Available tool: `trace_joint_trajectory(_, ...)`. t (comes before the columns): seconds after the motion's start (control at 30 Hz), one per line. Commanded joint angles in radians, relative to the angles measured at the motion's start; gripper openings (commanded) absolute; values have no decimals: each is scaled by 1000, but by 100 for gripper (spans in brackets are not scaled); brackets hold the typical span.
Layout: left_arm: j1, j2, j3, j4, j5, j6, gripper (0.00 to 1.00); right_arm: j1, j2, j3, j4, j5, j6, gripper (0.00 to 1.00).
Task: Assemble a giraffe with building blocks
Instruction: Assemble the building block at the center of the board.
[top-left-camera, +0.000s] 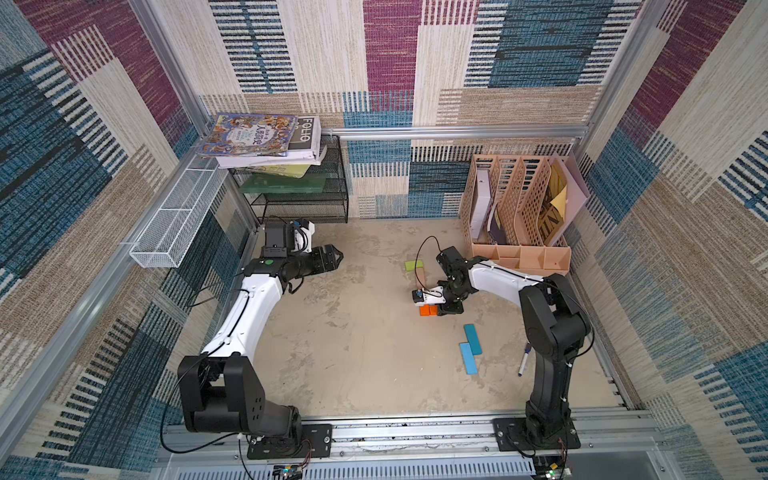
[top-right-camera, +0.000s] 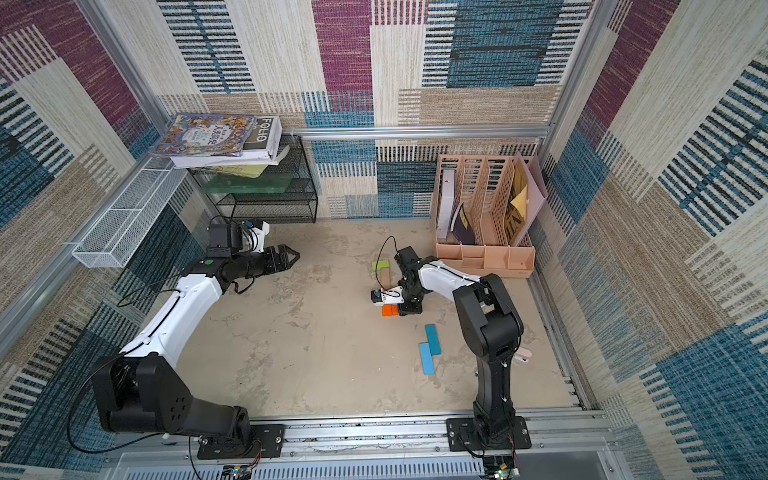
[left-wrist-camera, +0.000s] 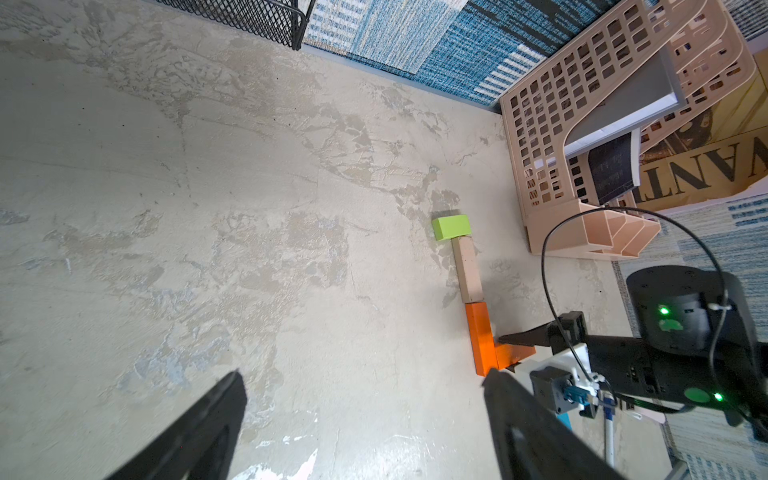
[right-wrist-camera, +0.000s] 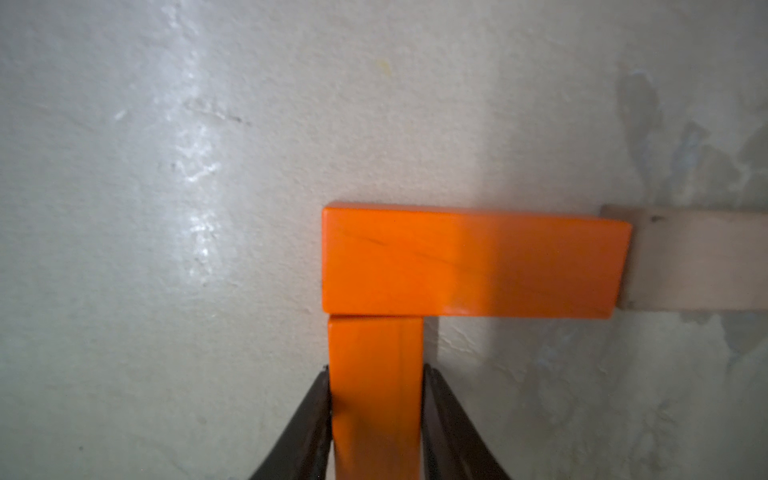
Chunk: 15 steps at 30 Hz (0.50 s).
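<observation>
Giraffe (left-wrist-camera: 467, 270) is lying half-built on the table (top-left-camera: 353, 332) near the file organizer, the right claw (right-wrist-camera: 377, 370) pinching the second orange block (right-wrist-camera: 376, 345) against the other orange block (right-wrist-camera: 473, 262), the left claw (left-wrist-camera: 363, 374) hanging spread; next is likely releasing cleanly and fetching the blue blocks (top-left-camera: 472, 338).

Tabletop (top-left-camera: 353, 365): beige, mottled, with worn patches. Upper left in both top views: black mesh rack (top-left-camera: 299, 203) set against the back wall. A stack of books (top-left-camera: 262, 139) lies flat on top of it, and a green sheet (top-left-camera: 286, 187) lies on a shelf inside. White wire basket (top-left-camera: 178, 216): mounted along the left wall, just beside the rack. Upper right: peach lattice file organizer (top-left-camera: 513, 195), upright, with papers and folders in its slots. Marker pen (top-left-camera: 524, 359): lying on the tabletop at lower right in a top view. Patterned woven covering (top-left-camera: 390, 54) on all walls.
</observation>
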<state>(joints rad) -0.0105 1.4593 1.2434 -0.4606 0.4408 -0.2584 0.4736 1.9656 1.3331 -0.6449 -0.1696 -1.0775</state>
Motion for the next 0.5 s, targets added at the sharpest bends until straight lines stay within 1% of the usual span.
trace_joint_trajectory(0.0, 1, 4, 10, 13, 3, 1, 93, 2, 12, -3, -10, 0, 5, 39)
trace_joint_trajectory(0.07, 1, 6, 10, 13, 3, 0, 93, 1, 13, -2, -13, -3, 6, 41)
trace_joint_trajectory(0.13, 1, 6, 10, 14, 4, -1, 93, 2, 13, -6, -12, -4, 5, 46)
trace_joint_trajectory(0.17, 0, 6, 10, 13, 4, 0, 93, 2, 10, -10, -3, 3, 4, 51)
trace_joint_trajectory(0.2, 1, 6, 10, 14, 4, 0, 93, 2, 4, -17, 8, 5, 4, 58)
trace_joint_trajectory(0.23, 1, 6, 10, 13, 4, 1, 93, 1, -2, -22, 12, 2, 1, 62)
trace_joint_trajectory(0.37, 1, 6, 9, 11, 3, 2, 93, -3, -34, -41, 35, 14, -8, 64)
trace_joint_trajectory(0.43, 1, 7, 8, 11, 2, 2, 93, -9, -54, -50, 37, 17, -9, 70)
trace_joint_trajectory(0.47, 1, 9, 8, 11, 4, 2, 93, -11, -65, -54, 36, 17, -9, 71)
